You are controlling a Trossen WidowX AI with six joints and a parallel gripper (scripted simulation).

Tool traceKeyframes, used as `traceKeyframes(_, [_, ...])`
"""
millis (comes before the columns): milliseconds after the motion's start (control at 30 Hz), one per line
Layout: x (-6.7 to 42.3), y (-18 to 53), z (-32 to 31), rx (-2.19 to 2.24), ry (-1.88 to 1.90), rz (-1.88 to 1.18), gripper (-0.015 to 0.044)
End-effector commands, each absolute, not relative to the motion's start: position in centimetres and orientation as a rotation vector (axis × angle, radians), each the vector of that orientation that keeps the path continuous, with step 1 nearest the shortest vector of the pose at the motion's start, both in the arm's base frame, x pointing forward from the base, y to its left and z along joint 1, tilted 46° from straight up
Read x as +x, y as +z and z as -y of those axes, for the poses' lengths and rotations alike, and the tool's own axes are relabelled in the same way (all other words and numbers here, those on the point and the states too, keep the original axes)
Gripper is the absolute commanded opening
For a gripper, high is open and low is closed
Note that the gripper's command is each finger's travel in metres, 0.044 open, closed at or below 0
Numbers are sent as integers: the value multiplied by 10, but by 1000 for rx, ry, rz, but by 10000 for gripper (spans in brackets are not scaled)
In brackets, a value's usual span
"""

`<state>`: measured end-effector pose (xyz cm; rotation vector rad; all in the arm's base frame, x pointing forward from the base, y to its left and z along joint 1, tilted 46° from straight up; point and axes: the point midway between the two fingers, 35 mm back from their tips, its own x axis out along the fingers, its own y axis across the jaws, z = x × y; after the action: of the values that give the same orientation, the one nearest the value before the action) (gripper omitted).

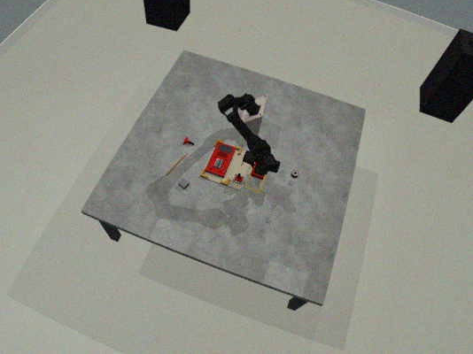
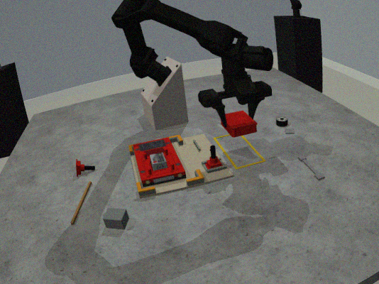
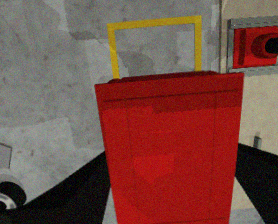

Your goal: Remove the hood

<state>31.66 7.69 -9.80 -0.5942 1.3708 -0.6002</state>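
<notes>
The red hood (image 2: pixel 240 123) (image 3: pixel 170 150) (image 1: pixel 257 176) is a flat box-like piece, held level above the table. My gripper (image 2: pixel 238 120) is shut on it, one finger at each side. The marked area is a yellow outline (image 2: pixel 250 164) (image 3: pixel 155 22) (image 1: pixel 252 190); the hood hangs over its back end in the exterior view, and its far part shows beyond the hood in the wrist view. The toy car (image 2: pixel 145 170) (image 1: pixel 213 168) is red, with its grey engine block uncovered, and sits between orange corner blocks. The fingertips are partly hidden by the hood in the wrist view.
A beige board (image 2: pixel 188 156) carries the car and, near the marked area, a red piece with a black post (image 2: pixel 213 161) (image 3: pixel 257 47). A black wheel (image 2: pixel 282 121) (image 1: pixel 295 173), a thin grey rod, a grey block (image 2: pixel 116 219), a wooden stick (image 2: pixel 81 203) and a red funnel-like piece (image 2: pixel 79 167) lie around.
</notes>
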Motion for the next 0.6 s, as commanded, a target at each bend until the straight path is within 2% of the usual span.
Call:
traceKeyframes(0, [315, -101, -73, -605, -600, -1374, 0])
traceKeyframes(567, [316, -112, -62, -605, -601, -1373, 0])
